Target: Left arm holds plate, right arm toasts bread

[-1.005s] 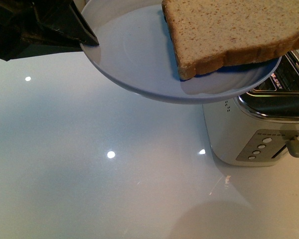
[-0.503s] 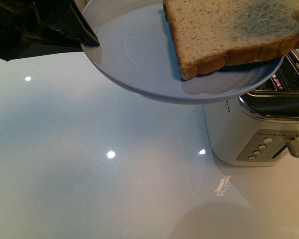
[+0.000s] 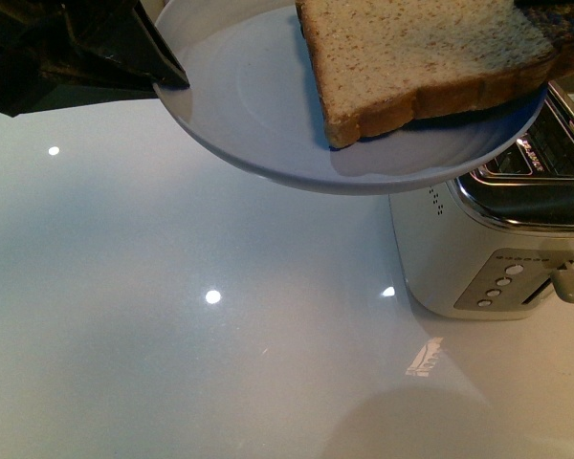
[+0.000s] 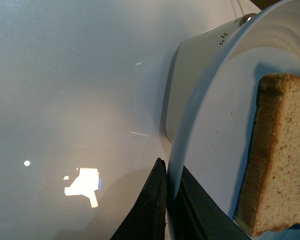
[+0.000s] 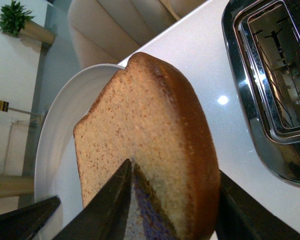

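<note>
The pale blue-grey plate [image 3: 258, 105] hangs in the air above the table, and my left gripper [image 3: 167, 72] is shut on its rim. In the left wrist view the left gripper [image 4: 168, 200] has one finger on each side of the plate's [image 4: 215, 125] edge. The bread [image 3: 411, 48], light brown with a darker crust, is tilted over the plate's right half. My right gripper [image 5: 175, 200] is closing on the bread [image 5: 140, 140], one finger at its face and one at its crust. I cannot tell whether the bread's low corner touches the plate [image 5: 55, 135].
A white and chrome toaster [image 3: 488, 249] stands on the glossy white table [image 3: 172, 335] under the plate's right edge. Its open slots [image 5: 275, 75] face up beside the bread, and its lever [image 3: 572, 284] and buttons are on the near face.
The bread has shifted a little to the left and up over the plate, and the right gripper's dark tip now shows at the top right. The plate and left gripper have held still.
</note>
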